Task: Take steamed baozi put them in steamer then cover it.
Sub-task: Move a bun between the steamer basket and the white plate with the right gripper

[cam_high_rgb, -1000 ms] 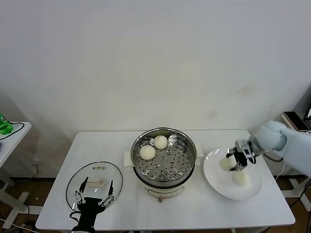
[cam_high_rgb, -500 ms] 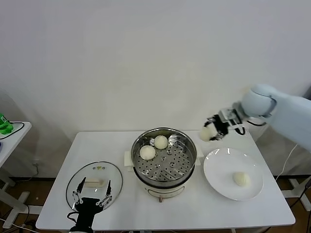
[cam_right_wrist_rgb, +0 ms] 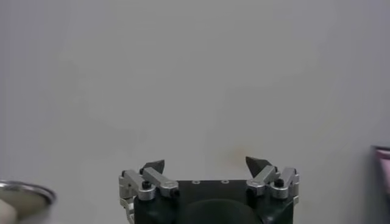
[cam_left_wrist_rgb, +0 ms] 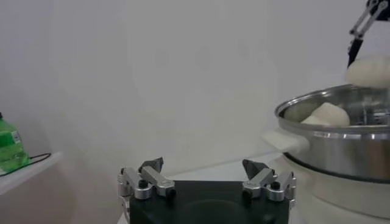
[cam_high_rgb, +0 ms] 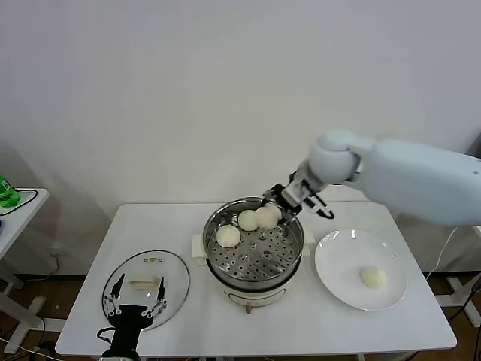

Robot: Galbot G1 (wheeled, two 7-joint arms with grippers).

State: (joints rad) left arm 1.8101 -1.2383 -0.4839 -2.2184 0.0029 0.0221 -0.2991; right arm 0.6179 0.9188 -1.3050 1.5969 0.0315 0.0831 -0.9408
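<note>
The steel steamer (cam_high_rgb: 294, 252) stands mid-table with two baozi (cam_high_rgb: 228, 235) (cam_high_rgb: 248, 219) inside. A third baozi (cam_high_rgb: 268, 216) is at its far right rim, held in my right gripper (cam_high_rgb: 291, 197). That gripper (cam_right_wrist_rgb: 207, 163) is partly closed with this baozi between its jaws. In the left wrist view this bun (cam_left_wrist_rgb: 370, 70) shows just above the steamer's rim (cam_left_wrist_rgb: 341, 137), under the right fingers (cam_left_wrist_rgb: 359, 27). One baozi (cam_high_rgb: 372, 277) lies on the white plate (cam_high_rgb: 342, 259). My left gripper (cam_high_rgb: 135, 304) (cam_left_wrist_rgb: 209, 164) is open and empty at the front left.
The oval glass lid (cam_high_rgb: 161, 267) with its cream handle lies on the table left of the steamer, just beyond my left gripper. A green bottle (cam_high_rgb: 7, 194) stands on a side table at far left. A white wall is close behind the table.
My right gripper carried a baozi from the plate, up and left to the steamer's far right rim. My left gripper stayed low by the lid, only drifting slightly.
</note>
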